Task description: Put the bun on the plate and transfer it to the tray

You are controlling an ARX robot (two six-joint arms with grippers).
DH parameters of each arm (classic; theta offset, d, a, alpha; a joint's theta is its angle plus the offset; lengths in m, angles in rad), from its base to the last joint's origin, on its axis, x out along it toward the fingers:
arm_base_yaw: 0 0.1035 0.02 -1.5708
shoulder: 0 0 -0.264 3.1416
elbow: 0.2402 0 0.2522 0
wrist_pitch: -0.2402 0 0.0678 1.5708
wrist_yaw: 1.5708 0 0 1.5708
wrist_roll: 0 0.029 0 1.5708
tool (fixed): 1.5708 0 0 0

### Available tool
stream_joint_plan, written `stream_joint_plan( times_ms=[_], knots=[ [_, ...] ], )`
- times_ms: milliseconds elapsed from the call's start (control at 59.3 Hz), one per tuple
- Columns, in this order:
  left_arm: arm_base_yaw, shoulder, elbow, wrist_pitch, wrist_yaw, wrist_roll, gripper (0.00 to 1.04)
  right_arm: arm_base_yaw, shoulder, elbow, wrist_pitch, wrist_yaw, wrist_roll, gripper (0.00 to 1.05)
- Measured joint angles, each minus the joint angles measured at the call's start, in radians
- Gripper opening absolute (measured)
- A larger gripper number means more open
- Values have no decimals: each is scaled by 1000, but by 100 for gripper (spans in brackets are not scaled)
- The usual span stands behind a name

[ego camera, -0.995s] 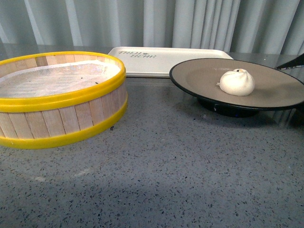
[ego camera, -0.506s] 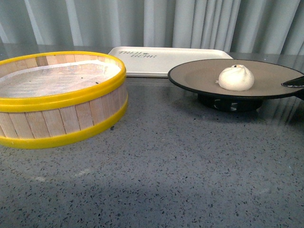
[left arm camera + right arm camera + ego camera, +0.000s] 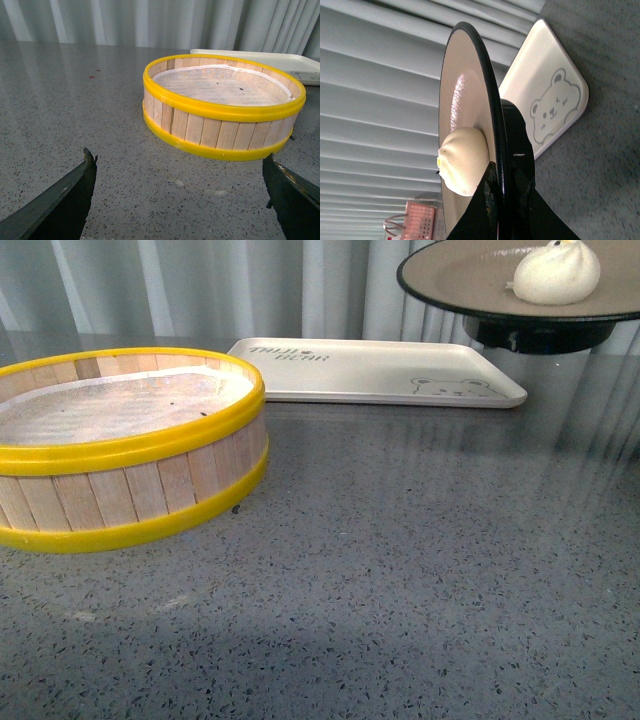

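Transfer step: right claw [image 3: 501, 187] is pinching the plate [image 3: 450, 275] rim, bun [image 3: 557, 272] riding, high beside the tray [image 3: 380, 375]; next calls for level lowering onto it. Left claw [image 3: 178, 159] spread.

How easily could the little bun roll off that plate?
Quite easily, probably: the bun is round and sits loose on a shallow plate with hardly any rim. It looks soft and light, so a jolt might shift it. The right hand grips only one edge, so the plate could tilt.

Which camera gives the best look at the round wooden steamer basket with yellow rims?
The left wrist view: the whole round yellow-rimmed wooden steamer basket fits, rim to base. The front view cuts off its left edge. The right wrist view misses it.
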Motion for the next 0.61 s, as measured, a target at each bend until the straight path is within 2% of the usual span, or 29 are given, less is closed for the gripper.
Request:
stream_joint_plan(
  times_ms=[152,202,422,607],
  knots=[
    [0,0,0,0,0,0,98,-17,140,151,-21,-9,29,2],
    [0,0,0,0,0,0,98,-15,229,256,-51,-8,44,2],
    [0,0,0,0,0,0,98,34,486,633,-230,-8,79,2],
    [0,0,0,0,0,0,98,74,585,799,-320,-17,79,2]
  ],
)
